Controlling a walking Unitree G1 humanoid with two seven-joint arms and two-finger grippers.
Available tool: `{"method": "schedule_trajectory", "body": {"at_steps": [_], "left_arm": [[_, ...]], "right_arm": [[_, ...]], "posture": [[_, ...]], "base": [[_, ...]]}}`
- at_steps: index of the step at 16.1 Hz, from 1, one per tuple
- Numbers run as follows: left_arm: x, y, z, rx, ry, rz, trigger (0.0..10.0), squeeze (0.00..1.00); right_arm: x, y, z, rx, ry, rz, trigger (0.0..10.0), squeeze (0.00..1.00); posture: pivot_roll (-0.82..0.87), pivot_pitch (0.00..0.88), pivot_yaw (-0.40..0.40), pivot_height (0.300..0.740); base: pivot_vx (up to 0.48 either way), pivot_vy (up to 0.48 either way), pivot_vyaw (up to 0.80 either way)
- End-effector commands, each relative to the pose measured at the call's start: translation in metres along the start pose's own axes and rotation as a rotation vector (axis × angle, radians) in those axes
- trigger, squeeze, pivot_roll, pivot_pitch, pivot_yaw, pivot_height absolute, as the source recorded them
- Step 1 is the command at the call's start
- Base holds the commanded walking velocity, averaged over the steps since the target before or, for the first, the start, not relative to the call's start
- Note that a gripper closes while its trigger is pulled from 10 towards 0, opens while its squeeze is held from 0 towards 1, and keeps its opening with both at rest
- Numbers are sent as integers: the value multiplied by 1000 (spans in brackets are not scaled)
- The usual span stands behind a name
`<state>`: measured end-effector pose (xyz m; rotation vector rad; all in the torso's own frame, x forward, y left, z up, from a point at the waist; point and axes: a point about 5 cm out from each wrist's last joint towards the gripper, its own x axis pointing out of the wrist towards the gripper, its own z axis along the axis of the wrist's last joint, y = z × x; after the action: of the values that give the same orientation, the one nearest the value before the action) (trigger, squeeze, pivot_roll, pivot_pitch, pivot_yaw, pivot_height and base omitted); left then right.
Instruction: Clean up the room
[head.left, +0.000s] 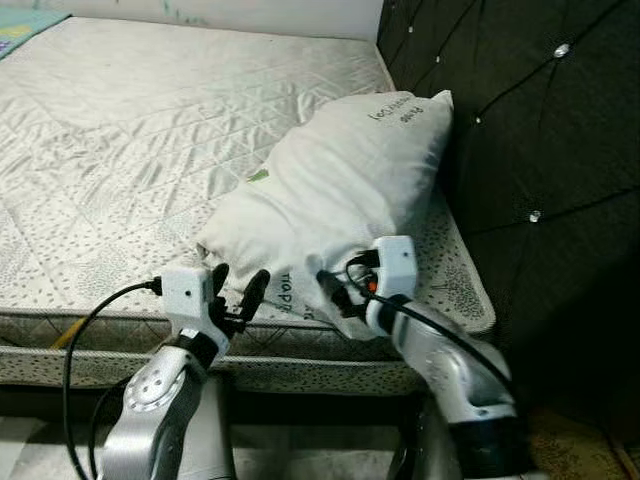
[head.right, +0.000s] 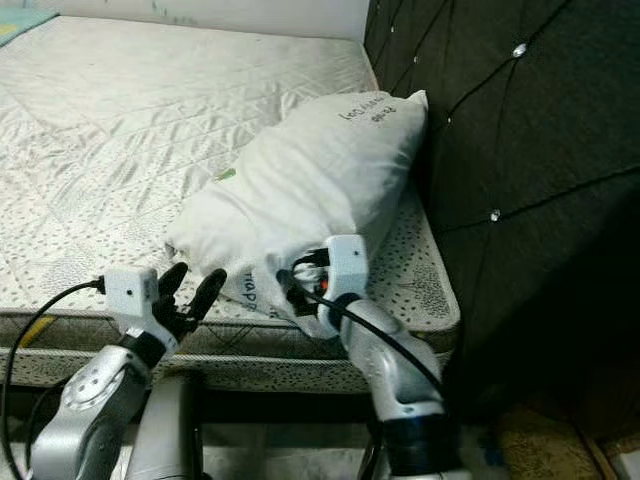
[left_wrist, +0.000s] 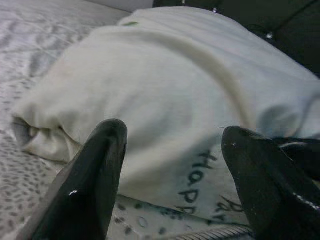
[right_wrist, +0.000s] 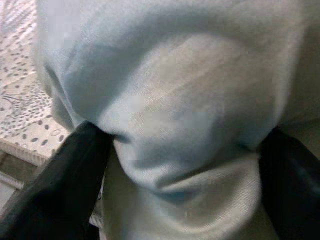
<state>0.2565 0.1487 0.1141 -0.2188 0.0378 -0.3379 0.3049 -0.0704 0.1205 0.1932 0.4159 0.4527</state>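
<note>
White cotton bunches between the fingers of our right gripper (head.left: 343, 283), which has its two black fingers spread around a fold at the near end of the pillow (head.left: 340, 190); whether they pinch firmly we cannot tell, though the cloth sits squeezed between them in the right wrist view. The pillow lies on the mattress (head.left: 130, 140) with its long axis running from the near edge up toward the dark tufted headboard (head.left: 520, 130), its far end almost against the padding. Our left gripper (head.left: 238, 290) hangs just short of the pillow's near end, fingers parted and empty. We judge the right arm the better placed, already on the cloth, to drag or lift the pillow along its length.
</note>
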Motion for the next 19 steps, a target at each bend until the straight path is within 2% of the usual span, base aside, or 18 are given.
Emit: {"method": "schedule_trajectory", "body": {"at_steps": [1,3,6,9,16,19], "left_arm": [[-2,-3,3,-5,-2,-34,10000,0],[-6,-2,3,-1,7,-34,10000,0],[-5,-4,4,-5,17,-46,10000,0],[-4,-10,2,1,37,-105,10000,0],[-4,-7,3,12,40,-93,10000,0],[-2,-8,2,12,38,-91,10000,0]], "right_arm": [[7,11,-6,-13,33,30,0,0],[12,13,-7,-25,30,26,0,0],[16,2,-12,-49,46,-45,0,0],[16,-7,-15,-60,41,-87,0,0],[21,-25,-10,-123,6,-149,0,0],[22,-37,-2,-127,-30,-187,0,0]], "posture": [[58,65,-93,480],[73,65,-95,480],[72,55,-88,480],[71,46,-84,480],[77,33,-85,480],[77,29,-85,480]], "base": [[0,0,0],[0,0,0],[0,0,0],[0,0,0],[0,0,0],[0,0,0]]}}
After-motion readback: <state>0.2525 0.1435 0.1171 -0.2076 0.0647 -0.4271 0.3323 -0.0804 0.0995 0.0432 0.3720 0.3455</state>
